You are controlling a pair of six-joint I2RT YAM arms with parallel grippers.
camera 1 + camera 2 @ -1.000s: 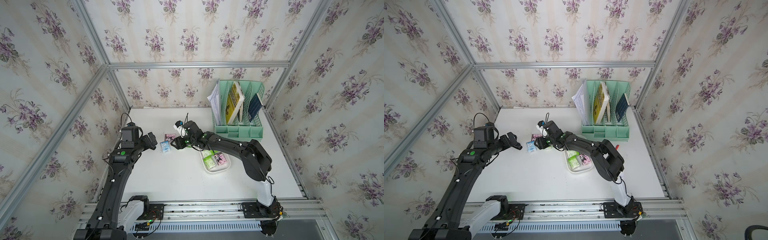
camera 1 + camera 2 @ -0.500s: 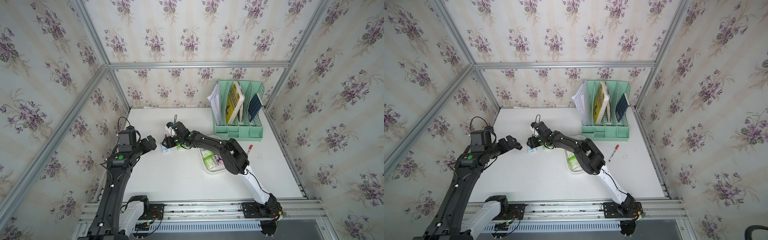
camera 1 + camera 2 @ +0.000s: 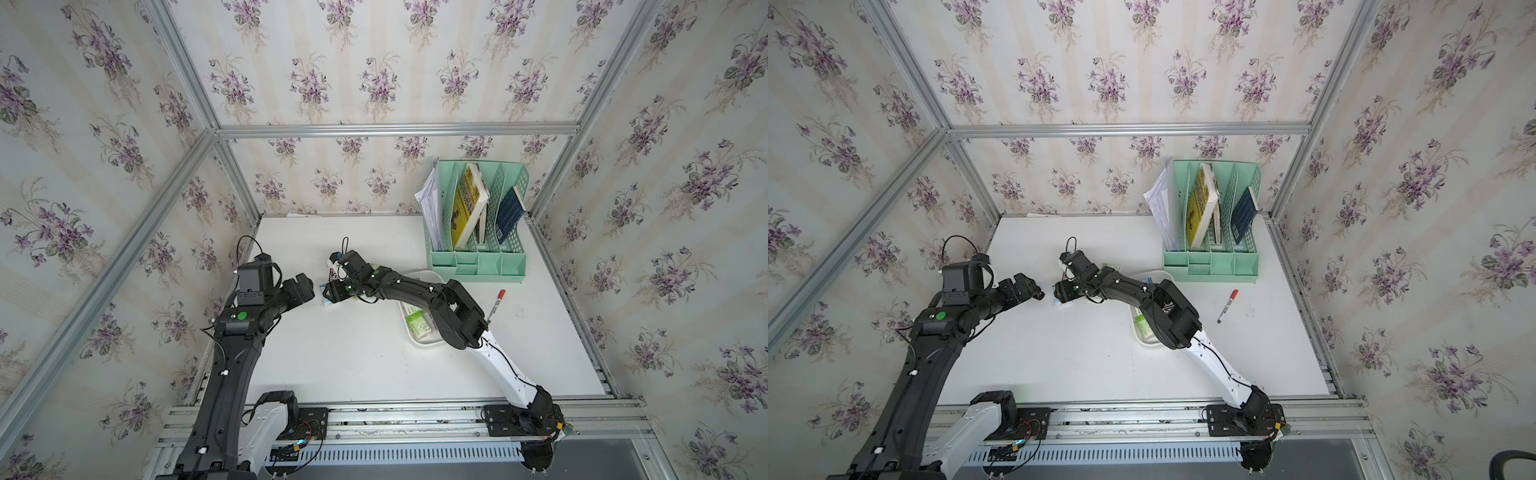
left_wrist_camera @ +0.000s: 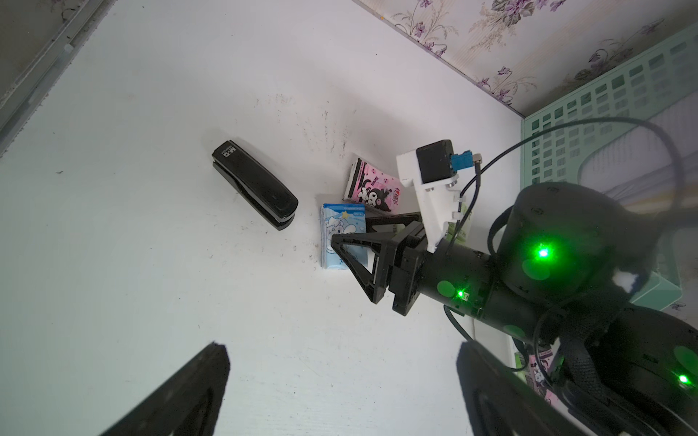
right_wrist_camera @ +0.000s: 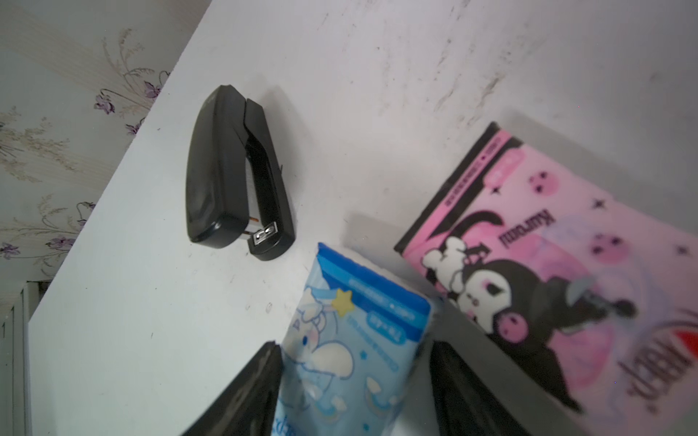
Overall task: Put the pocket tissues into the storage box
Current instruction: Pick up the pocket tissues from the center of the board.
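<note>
A light blue pocket tissue pack [image 5: 362, 313] lies on the white table, seen also in the left wrist view [image 4: 342, 222] and in both top views [image 3: 327, 302] [image 3: 1064, 304]. My right gripper [image 5: 353, 345] [image 4: 351, 230] [image 3: 328, 295] is open and straddles it. One finger touches the pack's edge, the other stands a little off. A pink pack with a dark cartoon figure [image 5: 547, 271] [image 4: 377, 187] lies right beside it. The white storage box [image 3: 419, 343] [image 3: 1148, 341] sits under the right arm's elbow and holds a green-white pack [image 3: 419, 322]. My left gripper [image 4: 342, 347] [image 3: 307, 286] hovers open and empty just left of the blue pack.
A black stapler [image 4: 255, 185] [image 5: 234, 173] lies on the table close to the blue pack. A mint green file organizer [image 3: 478, 257] with books stands at the back right. A red-capped marker [image 3: 496, 305] lies right of the box. Walls close in on three sides.
My right arm has reached further left, and its open gripper now sits over the blue pack. Its elbow has folded over the box. The left arm has barely shifted.
</note>
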